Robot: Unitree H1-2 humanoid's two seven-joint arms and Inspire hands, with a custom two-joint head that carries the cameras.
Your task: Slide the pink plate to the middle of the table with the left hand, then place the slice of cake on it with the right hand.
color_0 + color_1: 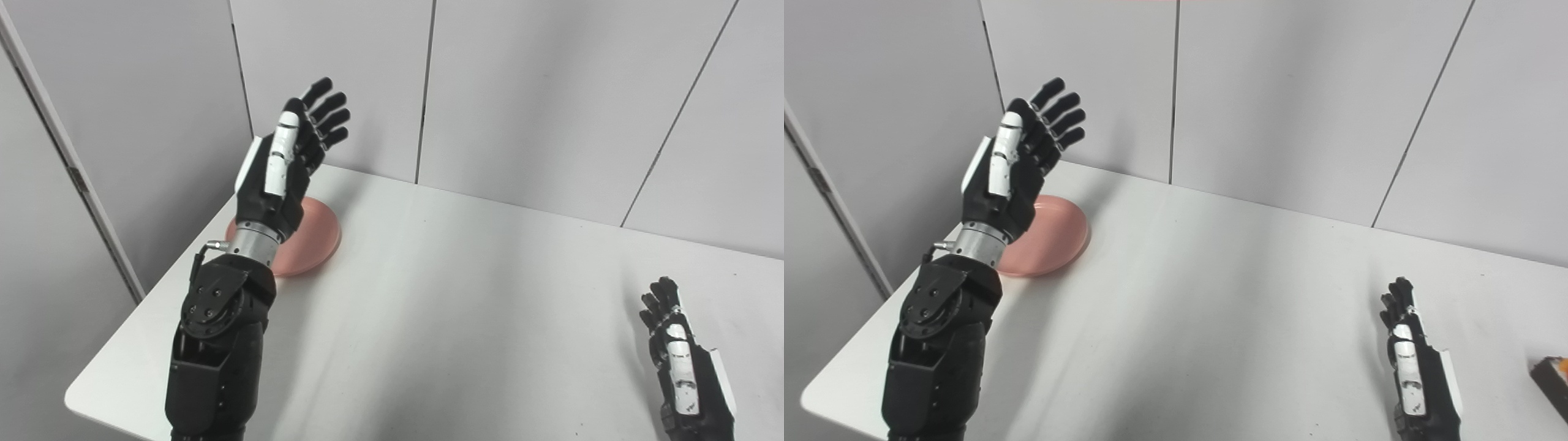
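The pink plate lies near the table's far left corner; it also shows in the right eye view. My left hand is raised above the plate, open and empty, fingers spread toward the wall; its wrist hides part of the plate. My right hand rests low near the table's front right, fingers apart, holding nothing. The slice of cake, dark with an orange top, shows only at the right edge of the right eye view, to the right of the right hand.
The white table ends at a left edge and a rounded front left corner. Grey wall panels stand close behind the table's far edge, just beyond the left hand.
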